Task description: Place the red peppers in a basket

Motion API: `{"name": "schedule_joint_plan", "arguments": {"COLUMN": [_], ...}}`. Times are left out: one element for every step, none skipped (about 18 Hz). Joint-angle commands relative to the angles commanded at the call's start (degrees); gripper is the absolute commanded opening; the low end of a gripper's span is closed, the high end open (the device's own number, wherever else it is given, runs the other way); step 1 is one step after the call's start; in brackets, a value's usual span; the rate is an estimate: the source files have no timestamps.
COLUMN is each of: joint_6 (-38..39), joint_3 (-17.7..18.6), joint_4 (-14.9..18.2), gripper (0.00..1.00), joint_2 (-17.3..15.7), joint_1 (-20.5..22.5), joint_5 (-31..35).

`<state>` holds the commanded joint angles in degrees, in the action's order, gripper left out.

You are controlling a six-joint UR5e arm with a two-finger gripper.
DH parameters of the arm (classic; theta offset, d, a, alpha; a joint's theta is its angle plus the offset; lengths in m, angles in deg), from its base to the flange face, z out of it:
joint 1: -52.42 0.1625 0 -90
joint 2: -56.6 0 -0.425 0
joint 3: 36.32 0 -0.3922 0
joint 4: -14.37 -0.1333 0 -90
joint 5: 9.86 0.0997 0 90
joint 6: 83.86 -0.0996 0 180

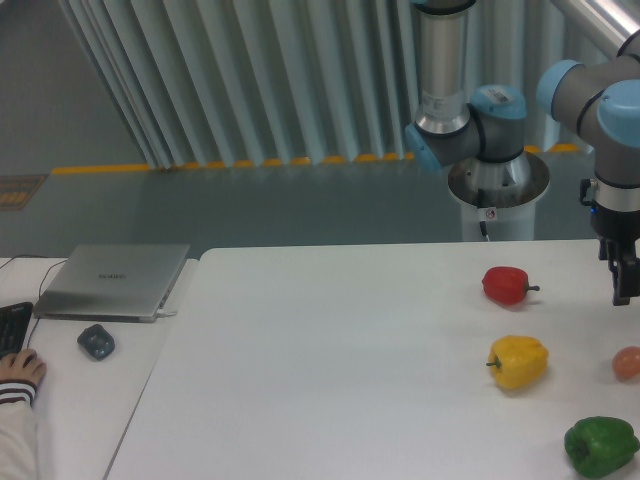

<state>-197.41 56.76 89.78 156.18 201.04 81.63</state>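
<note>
Lying on its side, your red pepper points its short dark stem to the right, so its long axis runs left to right across the table; it rests on the white top in the right half, toward the far edge. Your gripper hangs at the right border, well apart from the pepper, to its right and at about its height in the picture; the stem end faces it. You cannot tell whether the fingers are spread or pressed together, since they are dark, small and partly cut by the edge; nothing shows between them. The pepper is glossy red and a little smaller than the yellow pepper just in front of it; a green pepper sits nearer the front right corner, and a pale orange fruit shows at the right edge. On the left you have a closed laptop, a mouse and a person's hand at a keyboard.
</note>
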Motion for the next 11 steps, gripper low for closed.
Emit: {"name": "schedule_joint_plan", "arguments": {"joint_6": [-0.09, -0.09, -0.09, 0.00, 0.00, 0.00, 1.04, 0.97, 1.05, 1.05, 1.14], "joint_3": [0.09, 0.09, 0.09, 0.26, 1.13, 2.36, 3.50, 3.52, 3.17, 2.90, 2.90], "joint_4": [0.00, 0.09, 0.26, 0.52, 0.61, 0.27, 0.00, -0.17, -0.18, -0.09, 0.09], "gripper": [1.00, 1.00, 1.00, 1.00, 1.00, 1.00, 1.00, 1.00, 1.00, 1.00, 1.00], "joint_2": [0.00, -0.09, -0.09, -0.17, -0.18, -0.35, -1.13, -1.58, -2.02, -2.20, -2.02], "joint_1": [0.00, 0.00, 0.09, 0.09, 0.17, 0.52, 0.88, 1.40, 0.97, 0.79, 0.62], "joint_5": [0.00, 0.00, 0.00, -0.09, -0.44, -0.70, -1.66, -2.02, -1.85, -1.93, -1.85]}}
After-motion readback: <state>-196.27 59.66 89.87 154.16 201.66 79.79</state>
